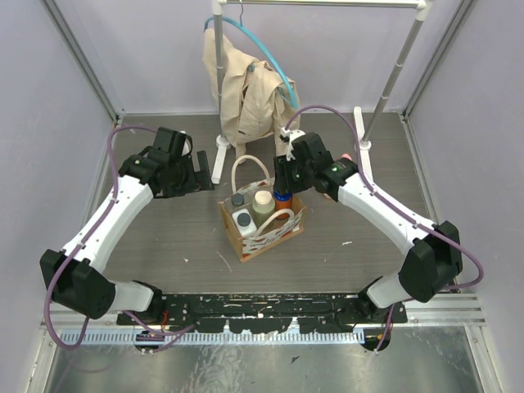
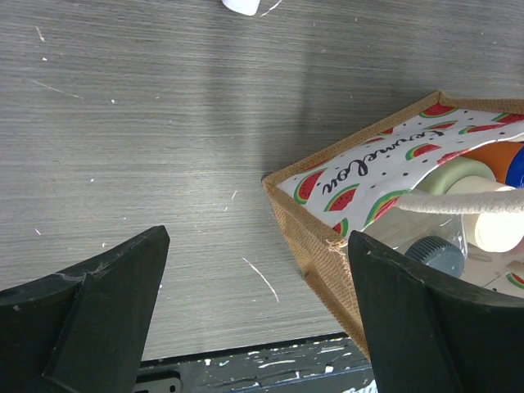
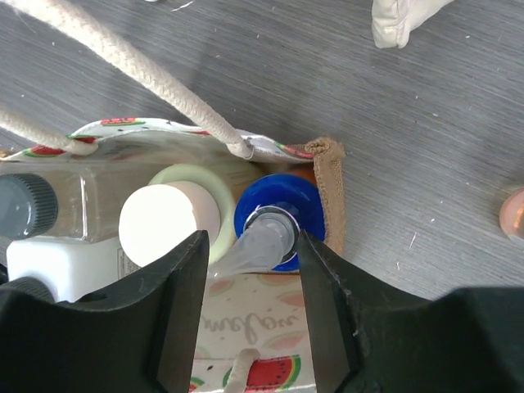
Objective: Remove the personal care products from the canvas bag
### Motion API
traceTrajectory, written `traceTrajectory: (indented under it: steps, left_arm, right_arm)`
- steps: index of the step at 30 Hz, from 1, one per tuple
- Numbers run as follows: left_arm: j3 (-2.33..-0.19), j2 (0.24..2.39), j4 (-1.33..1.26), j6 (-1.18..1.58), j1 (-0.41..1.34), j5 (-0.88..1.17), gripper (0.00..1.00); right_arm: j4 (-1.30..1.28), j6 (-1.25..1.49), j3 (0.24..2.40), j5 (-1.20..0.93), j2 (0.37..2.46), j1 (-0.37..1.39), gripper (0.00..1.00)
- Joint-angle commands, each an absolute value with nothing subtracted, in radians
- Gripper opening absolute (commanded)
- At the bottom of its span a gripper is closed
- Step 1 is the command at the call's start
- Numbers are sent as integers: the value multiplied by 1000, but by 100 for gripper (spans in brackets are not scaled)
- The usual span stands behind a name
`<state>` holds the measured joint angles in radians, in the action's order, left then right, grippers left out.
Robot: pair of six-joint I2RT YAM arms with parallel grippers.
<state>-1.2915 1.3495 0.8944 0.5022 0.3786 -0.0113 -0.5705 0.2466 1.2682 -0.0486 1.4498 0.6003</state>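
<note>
Standing upright near the middle of the bench (image 1: 164, 237), the canvas bag (image 1: 266, 237) has its mouth open upward, and four bottles stand close together inside it. From the top view, the dark-capped bottle (image 1: 238, 199) and the white bottle (image 1: 245, 221) are on the left side of the bag, the cream-lidded bottle (image 1: 263, 205) is in the middle, and the blue-capped bottle (image 1: 282, 198) is in the far right corner. The right gripper (image 1: 282, 176) hangs directly over this corner. In the right wrist view its two black fingers (image 3: 176, 327) are partly apart, with the clear tip on top of the blue cap between them. I cannot tell whether the fingers already press on it or only stand around it. One cream handle (image 3: 139, 74) of the bag crosses above the bottles in that view. A small peach-pink object (image 3: 514, 214) lies on the bench to the side of the bag, cut by the picture's edge. The left gripper (image 1: 196, 176) is released, its jaws wide apart and holding nothing. It hovers over bare bench just beside the left wall of the bag. Behind the bag, a beige jacket (image 1: 246, 90) hangs on a white rack (image 1: 221, 123).
</note>
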Motion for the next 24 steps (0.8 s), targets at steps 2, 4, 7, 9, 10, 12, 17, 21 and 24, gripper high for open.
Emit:
traceTrajectory:
  steps: [2,4,7,9,10,12,17,21,24]
  left_arm:
    - [-1276,1346,870,505,383,3,98]
    - [-1275,1347,870,505,382,2,98]
    - [-1273,1348,868,505,382,4,98]
    - [-1273,1349,867,505,382,6,98]
    - [-1273,1351,867,505,382,8,98]
    - [-1272,1351,867,504,382,7,98]
    - [-1268,1349,864,504,382,9,98]
    - [-1264,1349,862,503,383,14,98]
    - [-1261,1350,862,502,382,13,98]
  right_arm:
    - [-521,258,1256,-79,1484,604,52]
    - [-520,258,1253,-78,1496,604,51]
    - [-513,258,1245,-77,1509,606,51]
    - [-515,257,1241,-69,1520,605,51]
    - [-515,255,1238,-62,1525,605,51]
    - [-523,253,1238,-36,1535,607,51]
    - [-520,249,1228,-7,1545,609,51]
    - [-516,246,1229,2,1563,612,41]
    - [-535,242,1248,15,1571,621,28]
